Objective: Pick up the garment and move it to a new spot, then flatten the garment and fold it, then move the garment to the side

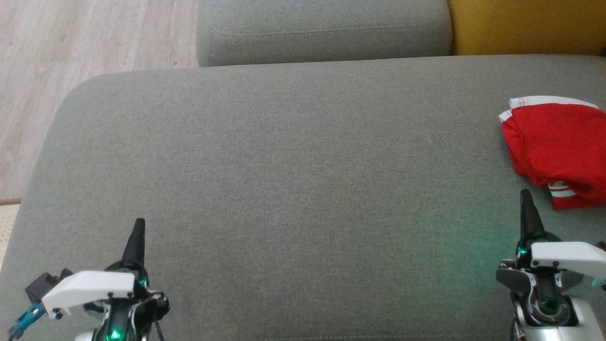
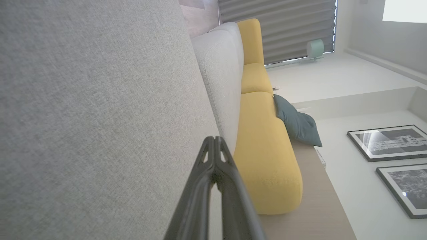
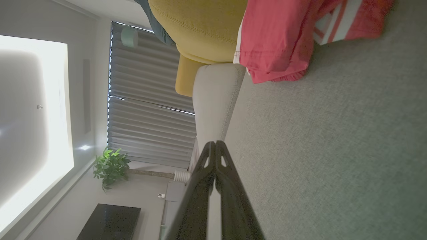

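The garment [image 1: 558, 142], red cloth with white trim and a white-striped hem, lies bunched near the right edge of the grey sofa seat [image 1: 284, 166], about midway between its front and back edges. Its right part runs out of the head view. It rests flat on the upholstery with nothing on top of it.

The left gripper [image 1: 138, 222] hovers over the front left part of the seat, fingers pressed together and empty. The right gripper [image 1: 524, 194] is at the front right, also closed on nothing, with its tip just short of the garment's striped near corner.

The cloth looks light, thin and limp. It will probably sag and drape when lifted and catch a little on the coarse seat fabric instead of sliding. It is not fragile, but the layers are loose, so a pinch in the middle may lift only the top ply. The white-edged hem towards the seat's back edge, or the striped corner beside the right gripper, looks like the firmest place to grip.
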Tool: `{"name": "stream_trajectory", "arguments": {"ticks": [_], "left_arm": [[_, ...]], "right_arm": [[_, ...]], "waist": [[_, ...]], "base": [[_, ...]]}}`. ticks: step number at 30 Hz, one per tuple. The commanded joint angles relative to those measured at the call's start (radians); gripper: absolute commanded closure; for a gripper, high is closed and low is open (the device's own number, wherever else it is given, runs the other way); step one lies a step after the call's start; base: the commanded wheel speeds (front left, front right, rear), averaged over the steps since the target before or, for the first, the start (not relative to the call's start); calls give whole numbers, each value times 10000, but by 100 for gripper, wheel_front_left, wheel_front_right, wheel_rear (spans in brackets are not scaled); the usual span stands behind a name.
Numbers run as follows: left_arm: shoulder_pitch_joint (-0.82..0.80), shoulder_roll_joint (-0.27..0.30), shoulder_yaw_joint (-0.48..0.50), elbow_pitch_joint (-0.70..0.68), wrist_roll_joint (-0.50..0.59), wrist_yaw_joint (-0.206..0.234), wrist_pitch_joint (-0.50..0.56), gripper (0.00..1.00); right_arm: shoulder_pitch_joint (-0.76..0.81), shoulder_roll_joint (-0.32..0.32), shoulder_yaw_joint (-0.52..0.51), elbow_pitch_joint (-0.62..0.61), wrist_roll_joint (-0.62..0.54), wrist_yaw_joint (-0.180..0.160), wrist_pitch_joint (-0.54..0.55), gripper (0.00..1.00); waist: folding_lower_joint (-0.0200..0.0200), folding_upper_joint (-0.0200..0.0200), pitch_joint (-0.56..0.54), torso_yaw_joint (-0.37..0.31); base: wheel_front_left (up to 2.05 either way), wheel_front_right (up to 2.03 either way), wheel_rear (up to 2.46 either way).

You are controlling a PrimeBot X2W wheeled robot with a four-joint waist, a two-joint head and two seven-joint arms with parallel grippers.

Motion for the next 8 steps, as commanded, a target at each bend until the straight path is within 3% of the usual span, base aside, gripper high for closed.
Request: {"name": "stream_trajectory", "arguments": {"ticks": [1,8], "left_arm": [[-514,138,373,-409,-315,-171,141,100],[-548,145,523,-493,-1061,-303,348,100]], "right_arm": [[-92,-50,120,-479,390,56,103,100],[0,-50,55,-708,1225,60,306,100]], "waist": [[0,0,-9,1],[0,0,-47,2]], "base": [[0,0,0],[0,0,0]]}}
